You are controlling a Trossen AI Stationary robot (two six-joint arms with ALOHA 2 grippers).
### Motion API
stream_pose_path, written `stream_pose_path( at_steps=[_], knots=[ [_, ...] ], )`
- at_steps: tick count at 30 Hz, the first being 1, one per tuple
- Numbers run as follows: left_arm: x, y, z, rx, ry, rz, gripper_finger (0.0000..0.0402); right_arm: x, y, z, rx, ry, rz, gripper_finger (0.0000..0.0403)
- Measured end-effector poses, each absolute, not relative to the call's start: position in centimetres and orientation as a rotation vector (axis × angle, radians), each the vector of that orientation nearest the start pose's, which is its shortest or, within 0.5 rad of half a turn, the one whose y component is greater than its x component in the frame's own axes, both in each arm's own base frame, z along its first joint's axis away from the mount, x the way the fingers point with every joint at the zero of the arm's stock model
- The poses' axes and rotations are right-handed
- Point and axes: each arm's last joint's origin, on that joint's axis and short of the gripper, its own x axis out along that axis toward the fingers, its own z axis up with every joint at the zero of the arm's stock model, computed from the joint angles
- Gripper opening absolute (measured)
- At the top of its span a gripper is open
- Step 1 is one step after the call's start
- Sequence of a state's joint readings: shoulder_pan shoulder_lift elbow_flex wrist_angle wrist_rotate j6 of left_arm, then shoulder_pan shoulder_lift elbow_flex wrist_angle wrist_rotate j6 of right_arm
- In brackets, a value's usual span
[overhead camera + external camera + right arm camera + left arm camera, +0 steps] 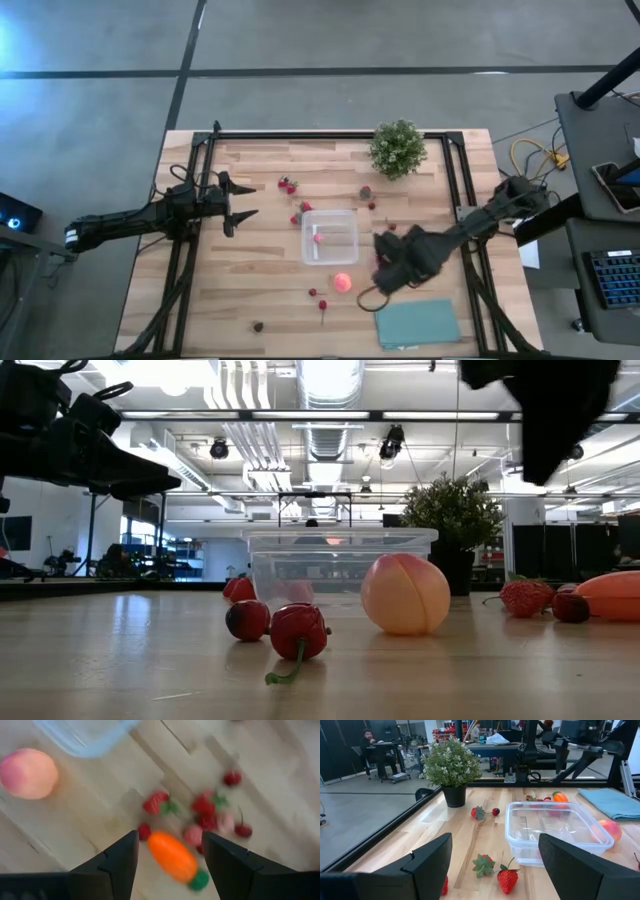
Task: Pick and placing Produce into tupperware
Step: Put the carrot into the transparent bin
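Left tool (243, 208) parked over the bench (250, 290) left of the tupperware (330, 237), fingers spread wide, grasping nothing. Right tool (170, 851) poised above a cluster of produce right of the container, fingers parted over an orange piece with a green end (176, 858), empty as far as visible; from overhead, that cluster mostly hidden under the dark arm. Peach (342, 282) resting on the bench just in front of the tupperware, near the teal cloth (418, 324). Something pink inside the container (319, 238), too small to identify. Strawberries (507, 880) scattered around it. Potted plant (398, 147) at the far edge.
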State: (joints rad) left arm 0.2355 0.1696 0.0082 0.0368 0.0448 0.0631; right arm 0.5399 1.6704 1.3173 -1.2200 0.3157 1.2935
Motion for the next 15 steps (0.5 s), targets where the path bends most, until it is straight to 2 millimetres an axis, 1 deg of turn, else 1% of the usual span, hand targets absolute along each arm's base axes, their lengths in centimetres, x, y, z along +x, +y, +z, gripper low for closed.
stream_pose_path(
  at_steps=[5,8,11,15],
  knots=[
    [10.5,2.4,15.6,0.045,0.129,0.187,0.0283,21.9,15.7,23.5,0.588,1.158,-0.836,0.0210],
    [10.5,2.4,15.6,0.045,0.129,0.187,0.0283,20.2,16.5,23.1,0.653,1.127,-0.845,0.0210],
    [10.4,2.4,15.6,0.045,0.130,0.186,0.0283,19.1,17.1,22.6,0.664,1.125,-0.811,0.0210],
    [10.4,2.4,15.6,0.045,0.130,0.186,0.0283,18.4,17.4,21.5,0.603,1.191,-0.758,0.0210]
  ],
)
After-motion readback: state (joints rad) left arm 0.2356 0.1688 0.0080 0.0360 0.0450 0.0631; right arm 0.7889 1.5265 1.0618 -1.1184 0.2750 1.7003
